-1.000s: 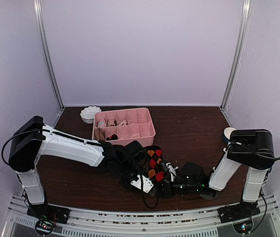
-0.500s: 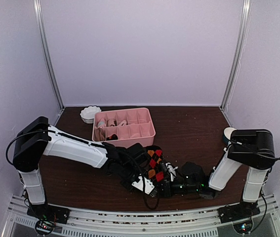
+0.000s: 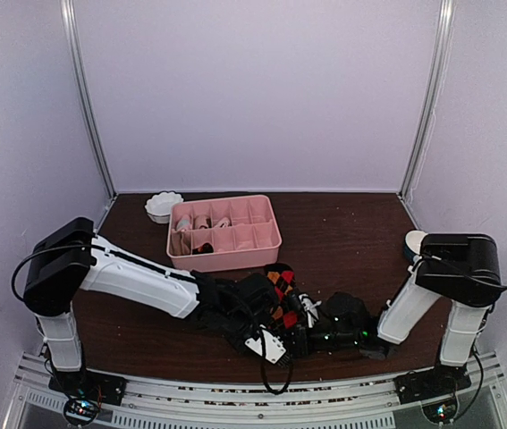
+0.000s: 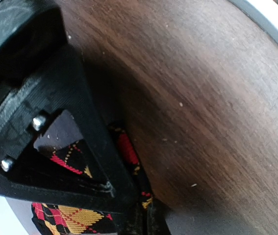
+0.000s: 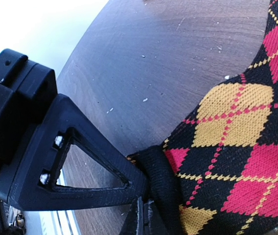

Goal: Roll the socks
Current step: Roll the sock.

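1. While gripping from two sides, working on one black knitted sock with red, orange and yellow argyle diamonds [image 3: 280, 293], laid out on the dark brown wooden tabletop [image 3: 351, 232] just in front of the pink plastic compartment tray [image 3: 226, 257], toward its right corner.
2. Right black two-finger gripper [image 5: 143, 215]: clenched on the sock's plain black cuff, fabric bunched between the fingers.
3. Left black two-finger gripper [image 4: 141, 215]: clamped tight too, argyle fabric running right into the tips. Judged to be nipping the sock's edge, though hard to confirm from the wrist view.
4. Step in hand, as judged: securing both grips at the sock's end farthest from the tray, before starting the roll. No turn of fabric formed yet.
5. Next, probably: open the right gripper to let go of the cuff, keeping the left one closed on the sock meanwhile.
6. Room: bare tabletop open to the right of the tray. Tight on the side away from the tray, both wrists crowded together close to the grey metal rail [image 3: 235, 393]. Tray's front wall near the sock's far end, so little run for rolling straight at it.
7. Cream-and-brown socks [image 3: 201, 222] tucked in the tray's compartments; small white scalloped bowl [image 3: 164, 206] just beside the tray's back left corner, out of the way.
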Controlling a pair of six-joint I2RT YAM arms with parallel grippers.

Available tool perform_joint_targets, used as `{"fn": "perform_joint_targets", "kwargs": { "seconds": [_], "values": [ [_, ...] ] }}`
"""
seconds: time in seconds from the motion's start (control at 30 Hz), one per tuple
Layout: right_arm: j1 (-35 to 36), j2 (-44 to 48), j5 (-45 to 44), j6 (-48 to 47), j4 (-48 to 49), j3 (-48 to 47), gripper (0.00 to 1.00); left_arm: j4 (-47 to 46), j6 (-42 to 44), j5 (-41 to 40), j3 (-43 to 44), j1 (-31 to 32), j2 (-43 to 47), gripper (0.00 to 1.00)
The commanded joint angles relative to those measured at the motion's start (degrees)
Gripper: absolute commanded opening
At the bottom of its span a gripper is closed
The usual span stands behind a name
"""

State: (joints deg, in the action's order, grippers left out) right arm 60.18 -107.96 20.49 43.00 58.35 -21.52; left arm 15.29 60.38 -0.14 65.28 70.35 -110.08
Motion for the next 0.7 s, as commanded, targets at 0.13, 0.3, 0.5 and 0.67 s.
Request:
{"fn": "perform_joint_targets", "kwargs": {
  "seconds": [0.13,0.3,0.5,0.67],
  "values": [
    [-1.03,2.67,-8.39,-1.77,-18.94,4.65,0.05,12.76,-4.85,1.92,6.62,-3.14,-4.43,0.00],
    [-1.01,13.53,-15.32,-5.59,-23.61,6.49,0.23,27.10,-8.73,11.66,15.21,-7.30,-7.51,0.00],
    [-0.99,25.49,-23.69,-9.70,-32.73,7.97,0.33,33.60,-10.97,17.24,18.39,-9.17,-9.10,0.00],
    [-0.37,35.62,-30.89,-12.48,-37.40,9.60,0.36,38.49,-12.31,21.45,21.41,-9.17,-10.91,0.00]
  ]
}}
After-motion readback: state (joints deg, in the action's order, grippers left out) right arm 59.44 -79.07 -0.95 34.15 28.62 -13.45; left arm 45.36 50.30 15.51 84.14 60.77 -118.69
